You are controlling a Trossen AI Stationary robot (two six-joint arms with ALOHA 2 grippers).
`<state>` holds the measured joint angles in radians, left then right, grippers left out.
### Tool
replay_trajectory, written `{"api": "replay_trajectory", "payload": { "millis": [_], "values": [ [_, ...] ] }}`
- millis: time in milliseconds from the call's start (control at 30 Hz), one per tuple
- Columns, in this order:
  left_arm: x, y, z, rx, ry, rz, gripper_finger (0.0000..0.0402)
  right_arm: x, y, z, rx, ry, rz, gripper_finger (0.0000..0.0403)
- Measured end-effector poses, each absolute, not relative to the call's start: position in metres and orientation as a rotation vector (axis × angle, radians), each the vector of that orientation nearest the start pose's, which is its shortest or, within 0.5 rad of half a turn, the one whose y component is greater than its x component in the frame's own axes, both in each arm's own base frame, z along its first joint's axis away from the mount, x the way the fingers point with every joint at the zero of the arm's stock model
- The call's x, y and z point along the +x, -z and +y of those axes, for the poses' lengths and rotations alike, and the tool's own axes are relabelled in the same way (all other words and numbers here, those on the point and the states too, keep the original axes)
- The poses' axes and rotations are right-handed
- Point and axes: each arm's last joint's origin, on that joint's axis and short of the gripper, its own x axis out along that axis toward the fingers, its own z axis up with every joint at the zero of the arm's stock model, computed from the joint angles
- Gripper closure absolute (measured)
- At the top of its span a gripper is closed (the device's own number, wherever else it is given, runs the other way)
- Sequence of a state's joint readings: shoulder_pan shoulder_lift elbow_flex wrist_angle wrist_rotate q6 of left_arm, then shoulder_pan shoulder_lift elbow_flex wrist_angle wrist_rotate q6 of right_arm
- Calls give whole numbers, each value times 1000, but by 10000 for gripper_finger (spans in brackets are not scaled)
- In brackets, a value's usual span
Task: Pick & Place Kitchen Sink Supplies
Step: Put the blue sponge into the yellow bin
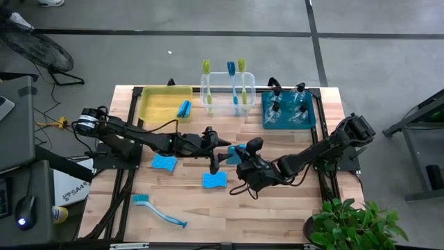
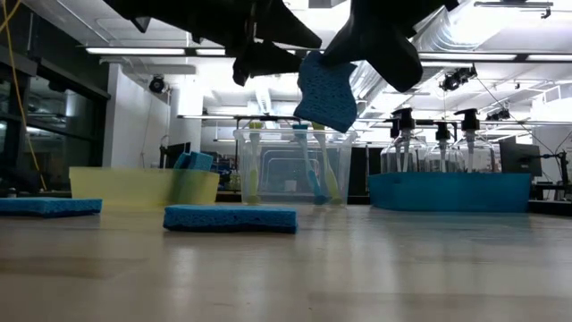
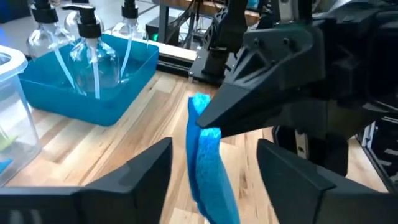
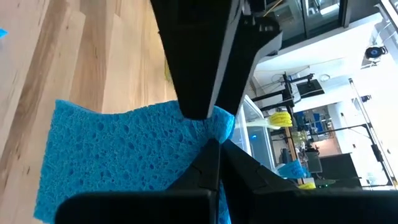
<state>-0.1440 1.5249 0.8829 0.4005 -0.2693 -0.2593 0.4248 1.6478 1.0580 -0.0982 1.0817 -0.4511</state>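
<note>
Two arms: both meet over the middle of the light wooden table (image 1: 291, 208), above its surface.
Left side of table: a flat bright-blue sponge (image 1: 164, 162) lies just in front of the left arm; a blue long-handled dish brush (image 1: 159, 210) lies near the front edge.
Yellow rectangular plastic bin (image 1: 154, 104): back left, with a blue item leaning in its right end.
Left gripper (image 1: 216, 155): fingers (image 3: 146, 168) spread apart on either side of the held sponge — not touching it in the left wrist view.
Centre: a second flat blue sponge (image 1: 214, 180) lies on the wood just below the grippers.
Held blue sponge (image 2: 327, 93): hanging on edge in the air, well above the table, between both grippers.
Right gripper (image 1: 244, 154): pinched tight on the held sponge's upper corner.
Clear plastic bin (image 1: 244, 107): back centre, with yellow-green and blue brushes standing upright.
Teal plastic bin (image 1: 310, 119): back right — clear spray bottles (image 1: 300, 97) with black nozzles stand inside.
</note>
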Motion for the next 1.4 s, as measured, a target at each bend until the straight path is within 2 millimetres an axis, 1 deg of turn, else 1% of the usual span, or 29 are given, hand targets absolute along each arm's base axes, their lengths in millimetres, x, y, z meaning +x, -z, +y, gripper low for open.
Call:
{"api": "replay_trajectory", "payload": {
  "millis": [233,333,700,933,1000,1267,1400],
  "values": [
    [330,-245,-40,-208,-149,226,256,321,-229,117,-897,499,653,403],
    [331,-245,-40,-212,-149,221,283,321,-229,117,-895,499,652,403],
    [330,-245,-40,-215,-150,226,336,321,-229,117,-893,500,650,403],
    [330,-245,-40,-216,-150,225,389,321,-229,117,-893,500,650,403],
    [330,-245,-40,-216,-150,225,395,321,-229,117,-892,501,650,403],
    [330,-245,-40,-216,-150,225,390,321,-229,118,-892,497,650,402],
    [330,-245,-40,-216,-145,226,390,320,-229,120,-895,496,646,384]
  ]
}}
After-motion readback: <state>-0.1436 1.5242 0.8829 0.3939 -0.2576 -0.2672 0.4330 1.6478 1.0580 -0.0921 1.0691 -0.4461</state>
